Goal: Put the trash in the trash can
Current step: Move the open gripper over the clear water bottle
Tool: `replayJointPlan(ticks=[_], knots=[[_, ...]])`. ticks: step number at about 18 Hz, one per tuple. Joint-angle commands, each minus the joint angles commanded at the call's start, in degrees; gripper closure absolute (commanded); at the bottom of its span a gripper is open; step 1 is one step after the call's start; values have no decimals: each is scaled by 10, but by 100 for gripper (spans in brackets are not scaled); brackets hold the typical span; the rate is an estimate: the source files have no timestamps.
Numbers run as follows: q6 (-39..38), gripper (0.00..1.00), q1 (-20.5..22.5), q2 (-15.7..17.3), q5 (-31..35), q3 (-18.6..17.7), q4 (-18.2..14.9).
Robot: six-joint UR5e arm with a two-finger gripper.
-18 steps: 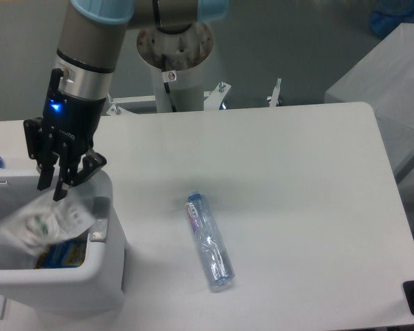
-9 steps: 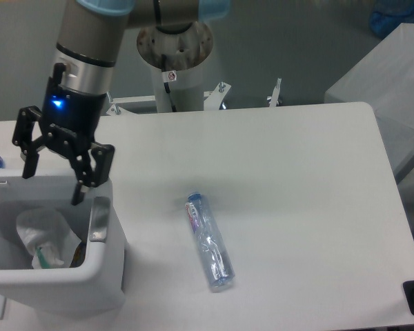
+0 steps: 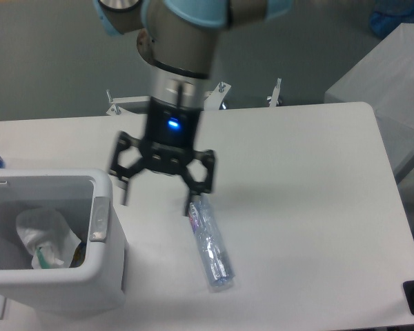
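Since half a second ago the arm has swung from the upper left over to frame centre, away from the trash can (image 3: 107,265). Tool (image 3: 159,196) now hangs above the surface (image 3: 310,207), fingers spread wide, nothing between them, blue light lit on its body. Motion blur on arm and tool. One fingertip (image 3: 190,209) overlaps the upper end of the bottle (image 3: 209,243) in view; contact can't be told. Bottle lies flat on the surface, lower centre, long axis running from upper left to lower right, crushed, clear with bluish ends, same spot as before. Trash can stands at lower left, white, grey patch on its right side. Wrapper (image 3: 43,233) lies inside it, crumpled, whitish, with other scraps beside it. Grey box (image 3: 379,83) at upper right past the surface edge.
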Motion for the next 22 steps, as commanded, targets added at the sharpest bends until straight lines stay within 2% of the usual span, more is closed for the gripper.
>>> replayJointPlan(ticks=[8, 16, 22], knots=[[-16, 0, 9, -76, 39, 11, -7], [-12, 0, 2, -135, 97, 2, -17], [-7, 0, -14, -175, 141, 4, -11]])
